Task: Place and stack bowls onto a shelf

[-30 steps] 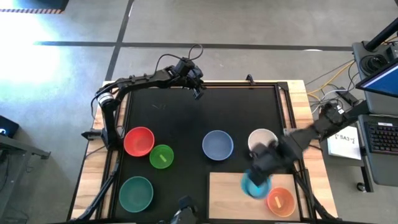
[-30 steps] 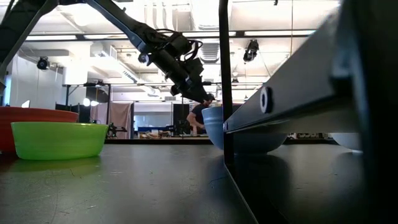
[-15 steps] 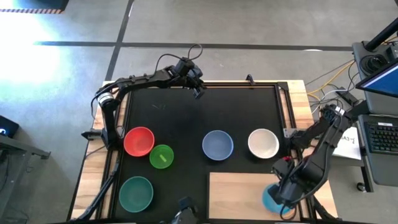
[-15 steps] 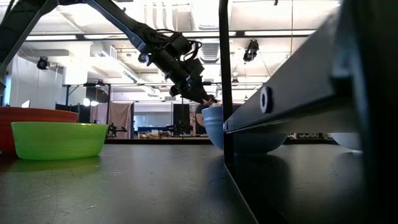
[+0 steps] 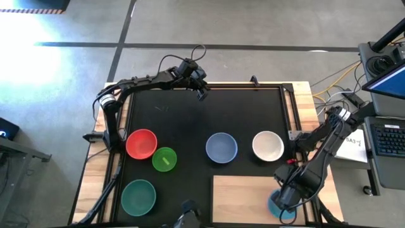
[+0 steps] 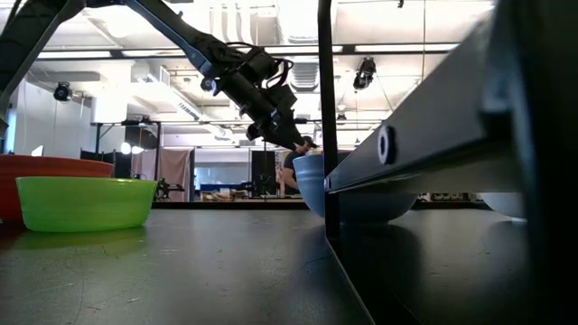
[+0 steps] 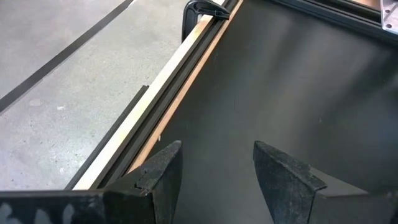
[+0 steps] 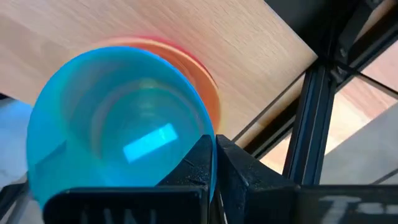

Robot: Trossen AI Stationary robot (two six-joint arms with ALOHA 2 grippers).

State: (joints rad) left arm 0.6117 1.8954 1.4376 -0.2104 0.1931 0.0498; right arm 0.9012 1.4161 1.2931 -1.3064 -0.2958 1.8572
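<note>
My right gripper (image 5: 283, 200) is over the right end of the shelf (image 5: 240, 193), a light wooden board, and is shut on the blue bowl (image 8: 118, 130). The blue bowl is right over an orange-looking bowl (image 8: 205, 81) that stands on the shelf. In the high view only an edge of the blue bowl (image 5: 273, 206) shows and the orange bowl is hidden. My left gripper (image 5: 202, 94) hangs open and empty over the mat's far edge; its fingers also show in the left wrist view (image 7: 214, 171). My right gripper pinches the blue bowl's rim (image 8: 202, 140) between its two fingers, at the side nearest the wrist. The bowl's mouth faces the wrist camera. Whether the bowl rests in the orange bowl or hangs just above it, I cannot tell.
On the black mat (image 5: 253, 114) stand a red bowl (image 5: 141, 144), a light green bowl (image 5: 164, 159), a teal-green bowl (image 5: 138, 196), a periwinkle bowl (image 5: 221, 147) and a white bowl (image 5: 267, 145). The shelf's left part is bare. A dark frame rail (image 8: 311, 118) runs just right of the shelf.
My right gripper has carried the blue bowl from the middle of the shelf toward the table's right and near edges, over the orange-looking bowl, which it now covers in the high view.
</note>
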